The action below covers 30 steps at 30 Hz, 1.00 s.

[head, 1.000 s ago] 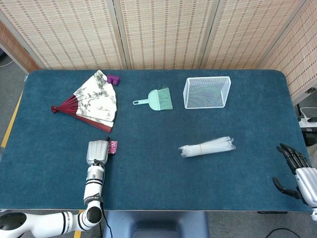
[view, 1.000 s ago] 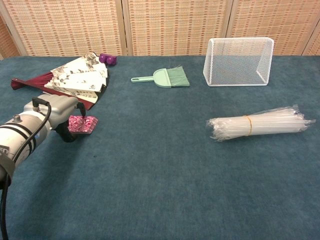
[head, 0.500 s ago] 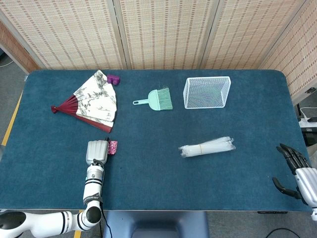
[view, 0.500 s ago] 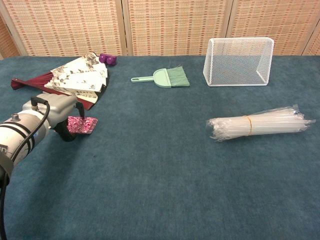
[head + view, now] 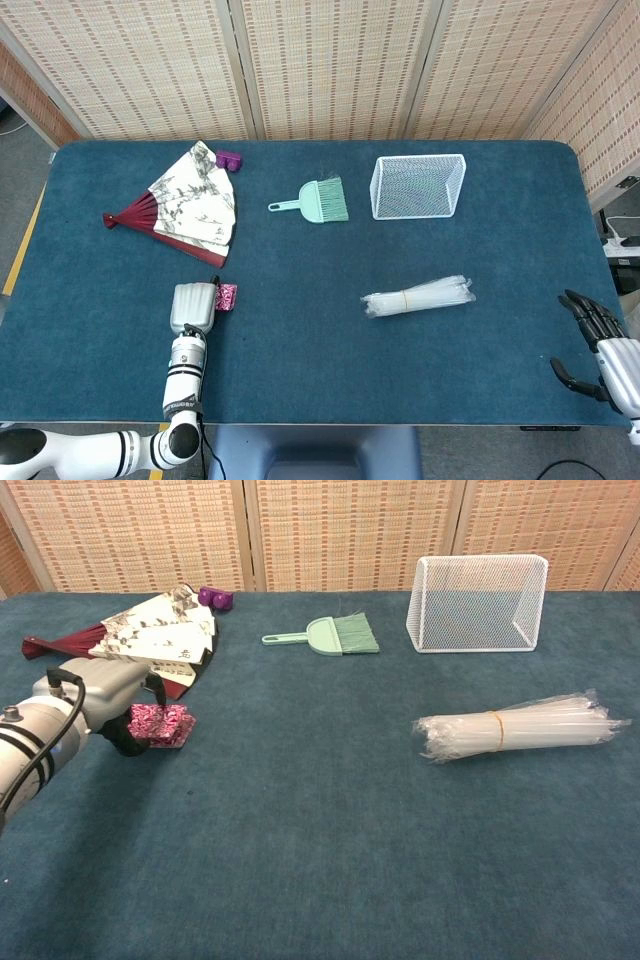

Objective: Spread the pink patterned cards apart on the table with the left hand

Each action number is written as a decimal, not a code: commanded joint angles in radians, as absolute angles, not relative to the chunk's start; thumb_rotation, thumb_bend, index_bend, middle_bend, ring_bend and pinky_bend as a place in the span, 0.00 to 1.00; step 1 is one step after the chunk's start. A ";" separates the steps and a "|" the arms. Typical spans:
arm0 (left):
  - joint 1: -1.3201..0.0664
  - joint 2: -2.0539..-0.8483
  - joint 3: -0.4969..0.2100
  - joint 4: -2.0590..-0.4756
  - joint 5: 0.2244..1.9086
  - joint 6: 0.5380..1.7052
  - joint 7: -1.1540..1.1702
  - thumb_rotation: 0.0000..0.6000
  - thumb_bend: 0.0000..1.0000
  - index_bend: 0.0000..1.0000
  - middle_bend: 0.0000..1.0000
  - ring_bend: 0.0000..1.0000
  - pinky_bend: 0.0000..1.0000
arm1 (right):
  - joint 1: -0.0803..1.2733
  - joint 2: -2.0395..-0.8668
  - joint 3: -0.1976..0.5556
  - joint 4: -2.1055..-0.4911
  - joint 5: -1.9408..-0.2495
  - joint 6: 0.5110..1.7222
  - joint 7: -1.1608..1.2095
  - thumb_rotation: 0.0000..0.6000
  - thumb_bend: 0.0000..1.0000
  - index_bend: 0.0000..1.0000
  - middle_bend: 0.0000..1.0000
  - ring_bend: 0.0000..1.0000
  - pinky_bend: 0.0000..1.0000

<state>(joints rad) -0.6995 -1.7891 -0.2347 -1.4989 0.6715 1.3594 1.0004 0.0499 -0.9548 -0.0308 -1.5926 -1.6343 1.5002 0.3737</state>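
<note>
Pink patterned cards (image 5: 160,724) lie as a small, glossy stack on the blue felt-like table (image 5: 330,350), near its front-left part and just in front of the paper fan (image 5: 190,205); in the chest view the stack looks slightly shifted, one edge peeking past another. At their left edge the left hand (image 5: 193,306), smooth grey metal with dark fingers, is at the cards with its fingers curled down onto them; whether it pinches them or only presses I cannot tell. Behind the cards, the fan shows pleated cream paper with ink-wash painting and dark red ribs, and a small purple object (image 5: 230,159) sits at its far tip. Near the middle lies a mint-green plastic hand brush (image 5: 315,200) with soft bristles, then a white wire mesh basket (image 5: 418,186) tipped on its side, and nearer the front a bundle of clear plastic sleeves (image 5: 417,296) bound by a band. At the far right edge the right hand (image 5: 600,350) hangs off the table, fingers apart, holding nothing.
</note>
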 commanded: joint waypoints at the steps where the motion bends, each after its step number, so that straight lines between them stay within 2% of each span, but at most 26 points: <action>1: -0.677 -1.756 -0.206 -1.526 0.704 1.381 0.990 1.00 0.38 0.44 1.00 1.00 1.00 | 0.050 -0.955 -0.031 -1.593 -1.634 1.499 0.372 1.00 0.32 0.00 0.00 0.00 0.09; 6: -0.629 -1.678 -0.155 -1.553 0.750 1.406 0.964 1.00 0.38 0.46 1.00 1.00 1.00 | 0.049 -0.955 -0.031 -1.594 -1.633 1.501 0.371 1.00 0.32 0.00 0.00 0.00 0.09; 13: -0.585 -1.611 -0.135 -1.558 0.752 1.399 0.920 1.00 0.38 0.46 1.00 1.00 1.00 | 0.051 -0.960 -0.031 -1.597 -1.631 1.494 0.357 1.00 0.32 0.00 0.00 0.00 0.09; 23: -0.547 -1.608 -0.111 -1.397 0.738 1.294 0.838 1.00 0.38 0.45 1.00 1.00 1.00 | 0.053 -0.962 -0.031 -1.607 -1.625 1.484 0.337 1.00 0.32 0.00 0.00 0.00 0.09; 26: -0.543 -1.618 -0.116 -1.368 0.728 1.276 0.830 1.00 0.38 0.41 1.00 1.00 1.00 | 0.052 -0.961 -0.031 -1.607 -1.624 1.485 0.340 1.00 0.32 0.00 0.00 0.00 0.09; 30: -0.539 -1.627 -0.120 -1.355 0.727 1.265 0.830 1.00 0.36 0.29 1.00 1.00 1.00 | 0.052 -0.960 -0.031 -1.607 -1.624 1.485 0.341 1.00 0.32 0.00 0.00 0.00 0.09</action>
